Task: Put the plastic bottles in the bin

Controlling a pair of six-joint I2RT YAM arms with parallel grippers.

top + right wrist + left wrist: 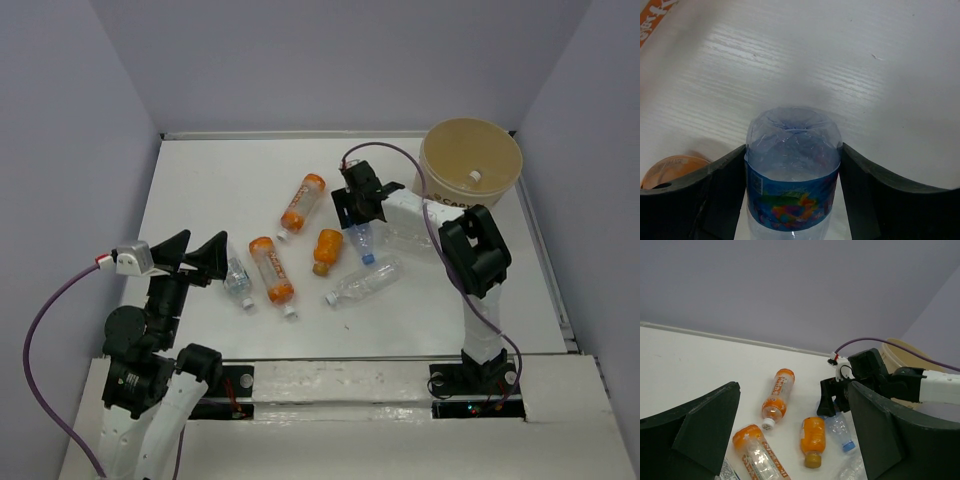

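Fingers [722, 185] on the right gripper [358, 210] are clamped on both sides of a clear bottle [792, 150] with a blue label, pads flat against its body near the base end. My guess is that it grabs across the width because that's the only span the jaws can get around; lengthwise would never fit.

From the top camera the bottle's long axis runs roughly far-to-near. The base points at the back wall and sits in the jaws, and the blue cap [368, 257] points back toward the arm bases, a touch to the right. The left wrist view makes it look tilted, base high and cap low (can't tell if the cap is touching the table [220, 180] or just off it).

It's sitting mid-table, with the bin [470, 140] off to the right at the far corner. A white cap [475, 177] is already showing inside it, so I'd call this the lift-and-carry stage.

The left gripper [200, 250] is spread wide with nothing in it, hanging over the near-left area just beside another clear bottle [238, 283]. Probably lined up for that one while keeping out of the right arm's path. An orange-label bottle [272, 268] lies right next to it.
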